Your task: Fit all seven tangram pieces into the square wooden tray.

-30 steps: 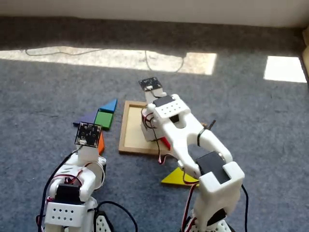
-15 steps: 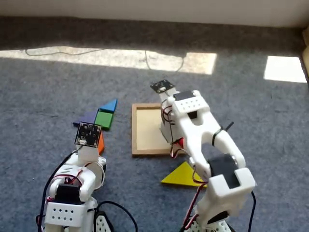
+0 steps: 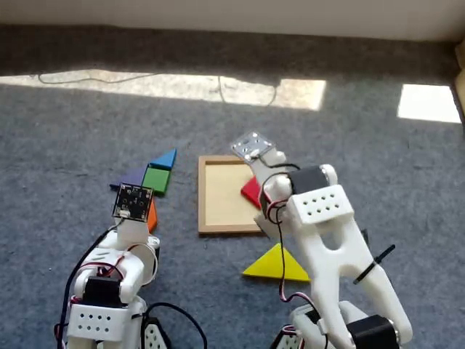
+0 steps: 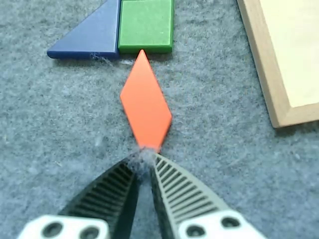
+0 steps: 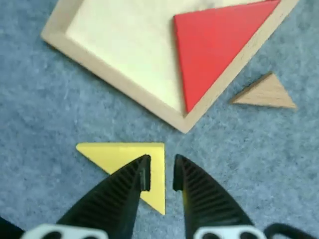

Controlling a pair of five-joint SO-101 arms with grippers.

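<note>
- Square wooden tray (image 5: 109,79): lies flat on the grey carpet (image 3: 378,174), between the two arms and ahead of them.
- Red triangle (image 5: 214,50): lies flat inside the tray, fitted into one corner, with its long edge along the rim.
- Yellow triangle (image 5: 114,152): lies on the carpet just outside the tray, close to the tray's nearest corner.
- Right end effector (image 5: 160,172): slightly parted and holding nothing. It is poised over the yellow triangle's square corner. One finger is above the piece and the other just off its straight edge, so that edge lies in the gap. It does not touch the piece.
- Plain wooden triangle (image 5: 264,93): lies on the carpet beside the tray, near the red triangle's side and apart from the rim.
- Orange parallelogram (image 4: 145,107): lies on the carpet. Its far tip touches the green square (image 4: 146,25), which sits against a dark blue triangle (image 4: 97,37).
- Left end effector (image 4: 144,167): fingers drawn almost together and holding nothing, with their tips at the parallelogram's near point.
- Light blue triangle (image 3: 166,158): lies just beyond the green square.
</note>
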